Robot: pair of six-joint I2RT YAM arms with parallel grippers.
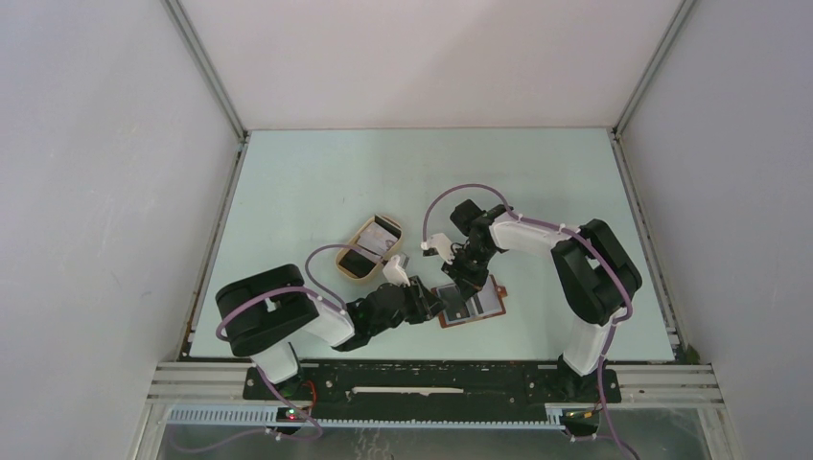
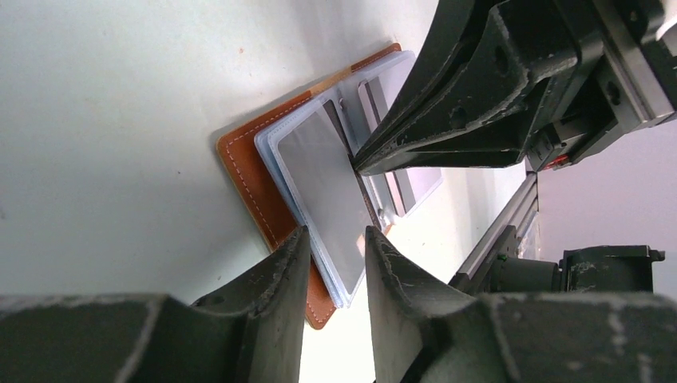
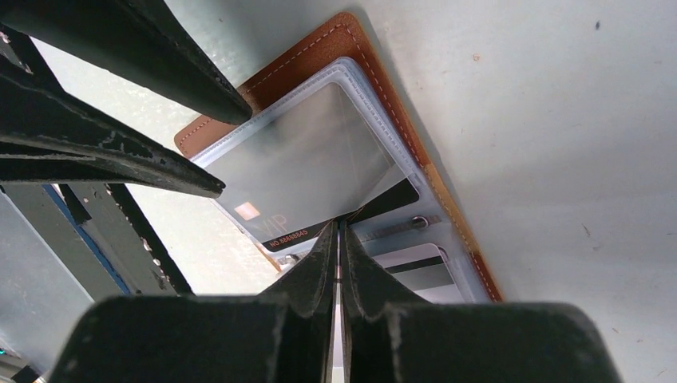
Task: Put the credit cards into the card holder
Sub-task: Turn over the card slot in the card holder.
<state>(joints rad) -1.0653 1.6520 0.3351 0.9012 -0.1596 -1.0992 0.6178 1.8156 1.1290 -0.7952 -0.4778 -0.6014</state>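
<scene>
The brown card holder (image 1: 487, 309) lies open on the table, its clear sleeves facing up; its leather edge shows in the left wrist view (image 2: 247, 175) and the right wrist view (image 3: 319, 44). My right gripper (image 3: 338, 225) is shut on the edge of a dark "VIP" credit card (image 3: 303, 171), which sits partly inside the left sleeve. This card also shows in the left wrist view (image 2: 323, 191), with the right gripper (image 2: 357, 165) at its edge. My left gripper (image 2: 335, 239) is open, with its fingers astride the holder's near corner. Another card (image 3: 415, 267) sits in the other sleeve.
A tan oval tray (image 1: 337, 259) stands to the left of the holder, behind the left arm. It holds a whitish card (image 1: 386, 230) and a dark card (image 1: 352, 261). Both grippers (image 1: 436, 302) (image 1: 467, 283) crowd over the holder near the table's front edge.
</scene>
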